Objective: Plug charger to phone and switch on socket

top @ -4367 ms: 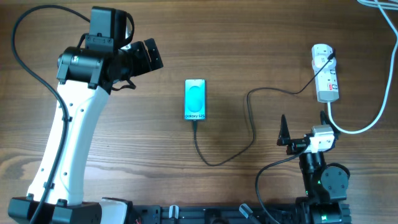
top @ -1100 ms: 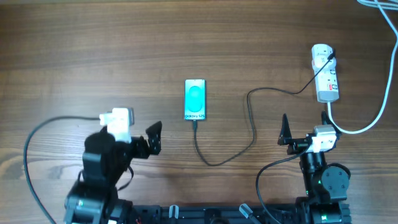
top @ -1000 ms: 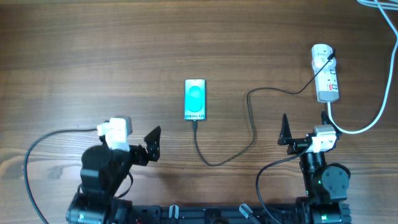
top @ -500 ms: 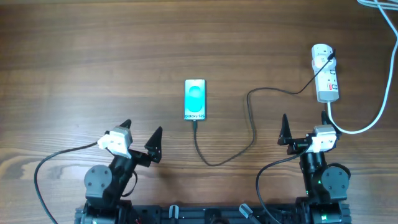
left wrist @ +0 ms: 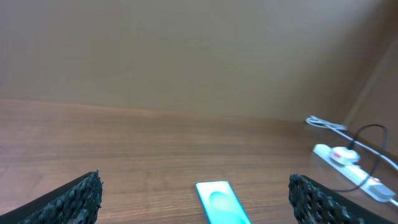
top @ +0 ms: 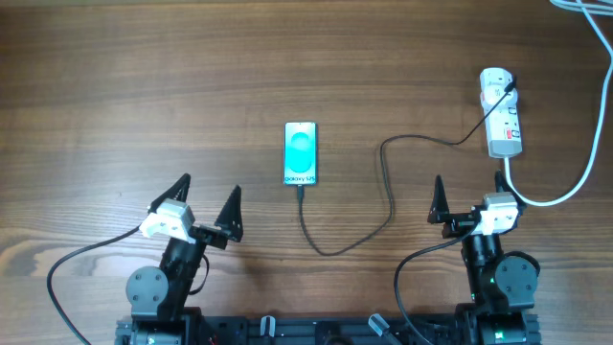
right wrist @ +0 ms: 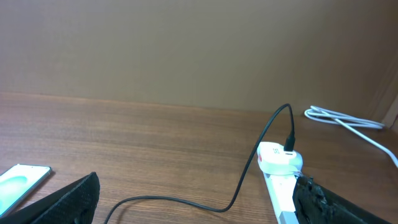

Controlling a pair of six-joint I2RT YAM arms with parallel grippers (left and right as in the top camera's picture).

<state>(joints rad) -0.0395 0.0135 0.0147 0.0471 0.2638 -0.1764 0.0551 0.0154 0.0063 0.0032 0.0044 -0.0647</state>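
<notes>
The phone (top: 301, 153) lies flat mid-table with its cyan screen lit, and also shows in the left wrist view (left wrist: 221, 202) and the right wrist view (right wrist: 22, 183). The charger cable (top: 387, 182) runs from the phone's near end in a loop to the socket (top: 502, 125) at the right back, where its plug sits in the strip's far end. The socket also shows in the wrist views (right wrist: 280, 165) (left wrist: 348, 163). My left gripper (top: 208, 196) is open and empty near the front edge, left of the phone. My right gripper (top: 469, 192) is open and empty, just in front of the socket.
A thick white cord (top: 575, 182) curves from the socket's near end to the right table edge. More white cord (top: 584, 14) lies at the back right corner. Both arm bases and their black cables (top: 67, 264) sit along the front edge.
My left arm has drawn back from the left rear of the table and folded down to the front edge, and its fingers have stayed open. The right arm, phone and cable have not moved.
</notes>
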